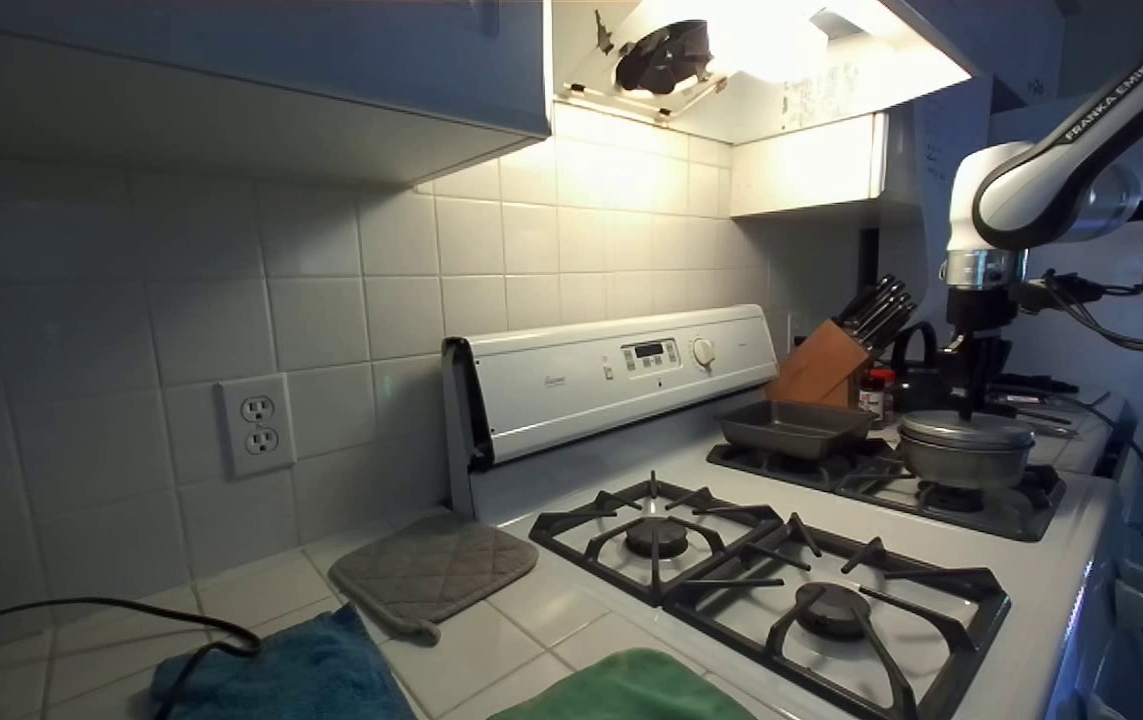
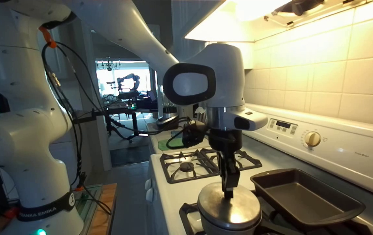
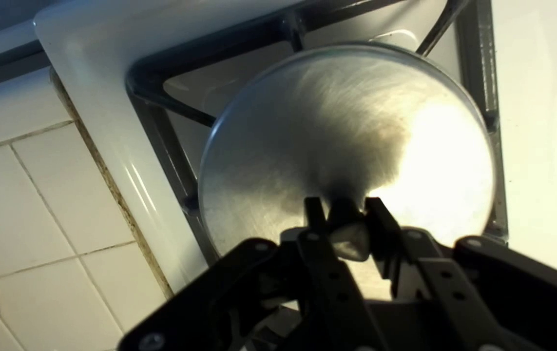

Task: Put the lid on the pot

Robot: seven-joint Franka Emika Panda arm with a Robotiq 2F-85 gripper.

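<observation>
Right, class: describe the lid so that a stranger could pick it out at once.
Start at the white stove, then find the silvery pot below the gripper. The lid rests on top of that pot. It is round and shiny, unlike the dark, rectangular baking pan beside it.

Blown-out hood lamp (image 1: 769, 42), dim bluish surroundings, glare on lid (image 3: 349, 146)

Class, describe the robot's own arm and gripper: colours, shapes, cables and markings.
The arm is white with smooth, rounded segments. A black stripe on it reads FRANKA EMIKA in white; a black band low down repeats the name, partly turned away. Black cables run beside the arm, past an orange strap. Below a silver collar, the black gripper has slim fingers and jointed links.
</observation>
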